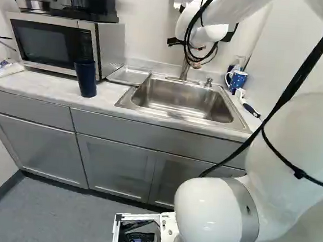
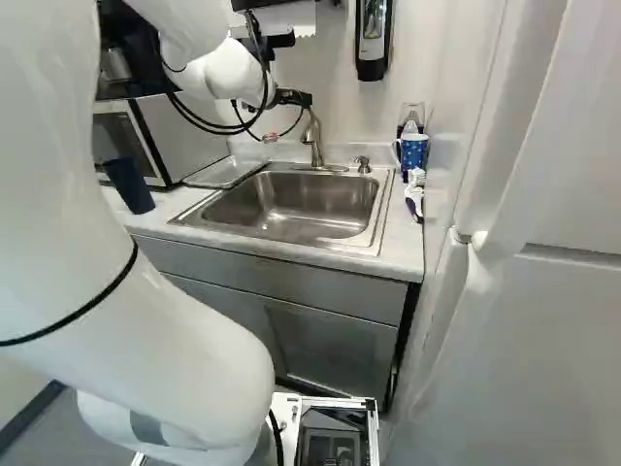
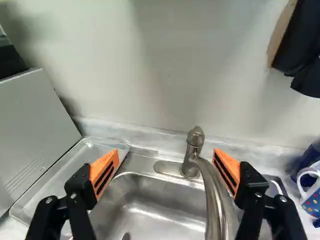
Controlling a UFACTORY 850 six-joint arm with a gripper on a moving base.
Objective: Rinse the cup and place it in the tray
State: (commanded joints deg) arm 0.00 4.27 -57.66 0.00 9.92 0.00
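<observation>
the dark blue cup [image 1: 85, 79] stands on the tabletop [image 1: 45, 86] by the microwave [image 1: 54, 42], near the tray [image 1: 129, 76]; what is inside the cup can't be made out. a dotted mug [image 2: 414, 151] is on the sink's [image 1: 180, 102] other side. the arm reaches out over the sink, its hand [image 2: 291, 98] spread wide, gripping nothing, with the faucet [image 3: 192, 152] ahead between the orange pads [image 3: 104, 171]. the cup is upright, tall and plain, a little narrower at its base.
</observation>
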